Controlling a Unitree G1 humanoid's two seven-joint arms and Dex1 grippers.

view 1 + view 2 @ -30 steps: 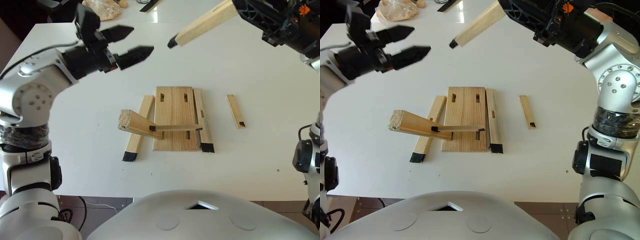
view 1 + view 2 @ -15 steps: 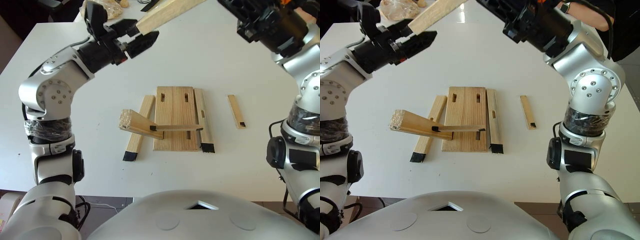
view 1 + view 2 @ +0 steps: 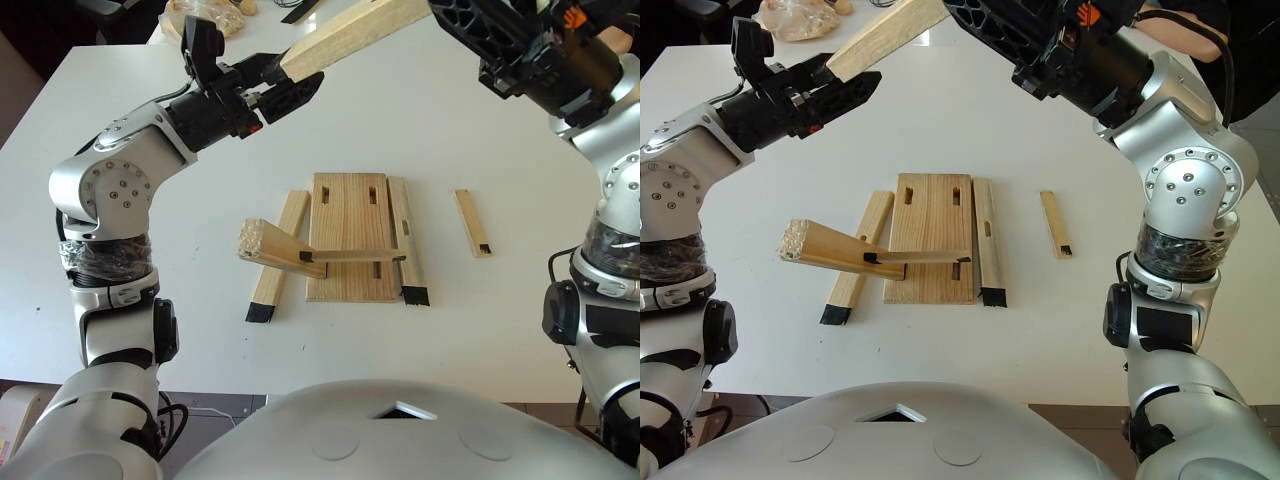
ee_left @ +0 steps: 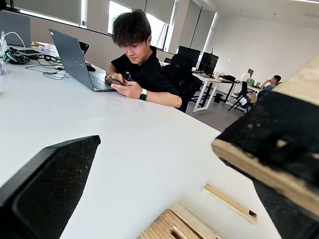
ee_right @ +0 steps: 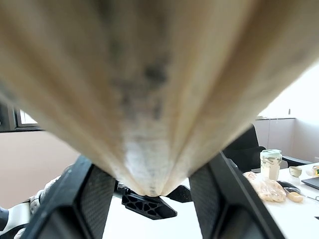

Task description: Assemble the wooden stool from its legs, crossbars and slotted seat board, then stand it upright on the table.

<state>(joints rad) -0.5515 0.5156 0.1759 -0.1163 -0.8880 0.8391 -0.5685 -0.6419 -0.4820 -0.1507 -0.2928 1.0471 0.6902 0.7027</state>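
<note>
Assembly is judged barely begun: a stool leg point(image 3: 350, 35) is clamped by the right gripper point(image 3: 447, 12), the jaws of the left gripper point(image 3: 284, 80) spread open at its tip.

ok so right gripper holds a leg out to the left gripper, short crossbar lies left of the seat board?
No. The short crossbar lies right of the seat board, per the left eye view. The right gripper does hold a leg out to the left gripper.

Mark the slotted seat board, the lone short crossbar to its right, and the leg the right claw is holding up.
slotted seat board point(image 3: 348, 220): left eye view, bare wood between its slots.
short crossbar point(image 3: 471, 220): left eye view, middle of its length.
held leg point(image 3: 352, 36): left eye view, middle of the shaft.
</note>
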